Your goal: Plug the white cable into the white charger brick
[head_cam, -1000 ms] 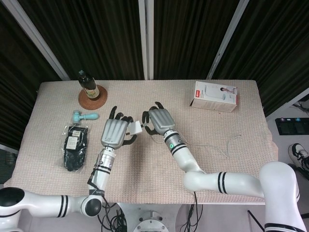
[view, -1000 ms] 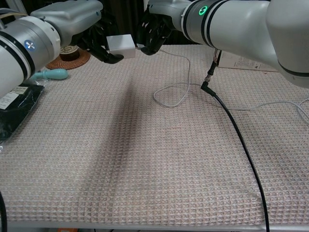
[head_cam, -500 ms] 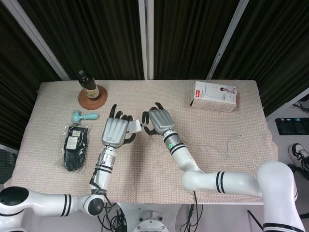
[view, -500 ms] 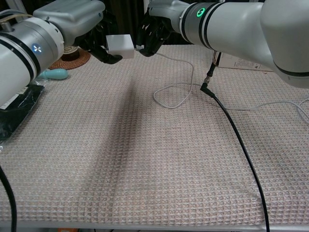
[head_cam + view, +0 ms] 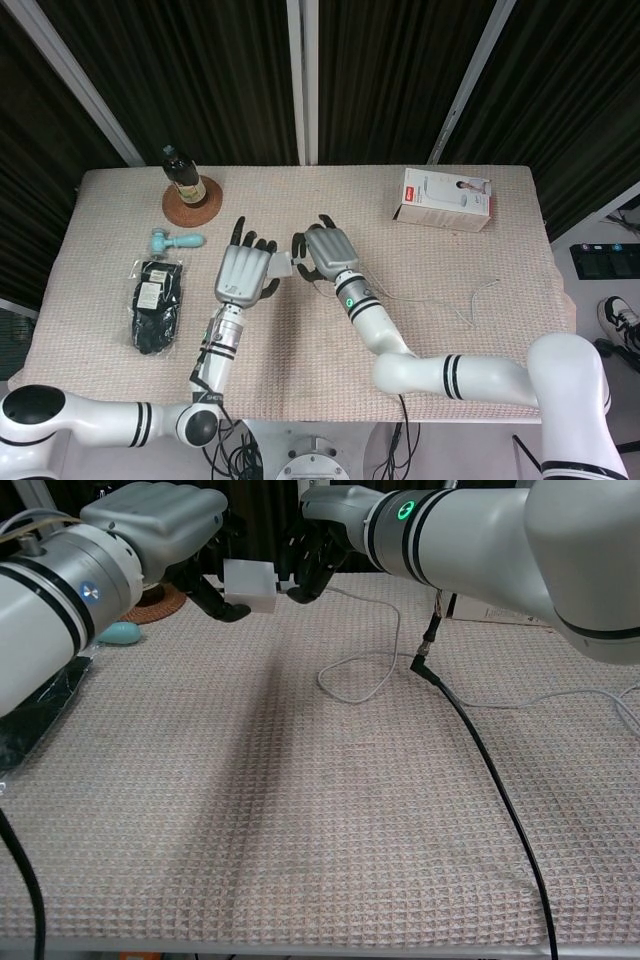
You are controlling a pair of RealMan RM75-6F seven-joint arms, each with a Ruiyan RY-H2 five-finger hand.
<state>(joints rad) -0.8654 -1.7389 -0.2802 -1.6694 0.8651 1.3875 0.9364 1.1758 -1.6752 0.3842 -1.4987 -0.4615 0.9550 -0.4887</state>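
The white charger brick point(image 5: 250, 582) point(image 5: 279, 265) hangs above the cloth, gripped in my left hand point(image 5: 243, 274) point(image 5: 165, 528). My right hand point(image 5: 325, 253) point(image 5: 325, 530) pinches the plug end of the white cable right against the brick's right face. From there the white cable point(image 5: 362, 666) drops to the table, loops on the cloth and trails off to the right point(image 5: 480, 294). The plug tip itself is hidden between the fingers and the brick.
A black cable point(image 5: 480, 750) from my right arm crosses the cloth. A bottle point(image 5: 183, 174) on a round coaster point(image 5: 192, 207) stands at back left, near a teal tool point(image 5: 173, 239) and a black packet point(image 5: 154, 302). A white box point(image 5: 446, 198) lies at back right.
Both hands have drifted slightly closer together; the brick has turned a little in place and is still just short of the right hand's fingertips. The cable loop has not moved.
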